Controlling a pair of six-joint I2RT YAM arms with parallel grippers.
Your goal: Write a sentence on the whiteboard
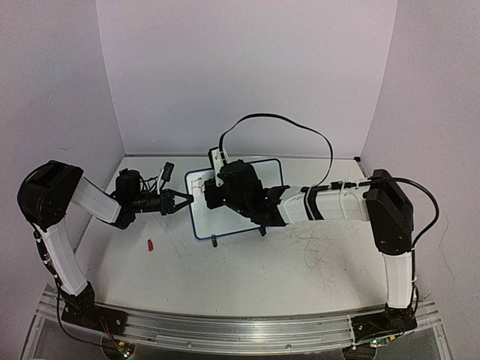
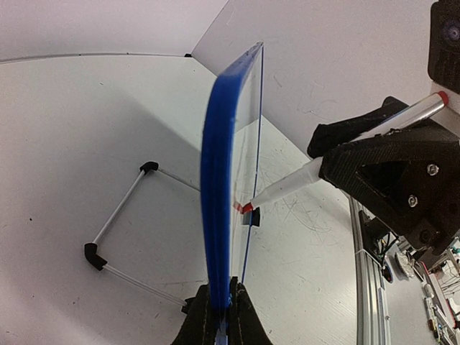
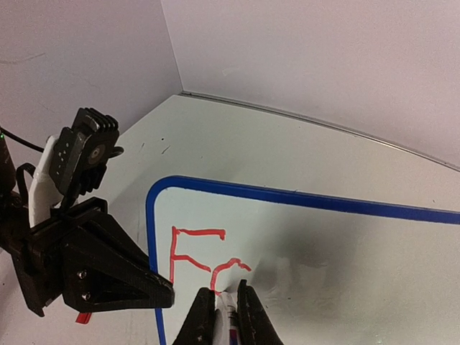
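Note:
The whiteboard [image 1: 206, 222] stands tilted on the table, with a blue frame and black feet. My left gripper [image 1: 187, 201] is shut on its left edge, seen edge-on in the left wrist view [image 2: 219, 180] with the jaws [image 2: 219, 296] clamped on the frame. My right gripper [image 1: 212, 196] is over the board, shut on a marker [image 3: 228, 321]. The marker's red nib [image 2: 248, 208] touches the board face. The sentence [image 3: 188, 257] reads a red "F" and part of a second letter, just above the right gripper [image 3: 227, 298].
A small red cap [image 1: 151, 244] lies on the table in front of the left arm. The board's wire feet [image 2: 118, 215] stick out behind it. Faint scribbles [image 1: 315, 247] mark the table at the right. Walls close in on three sides.

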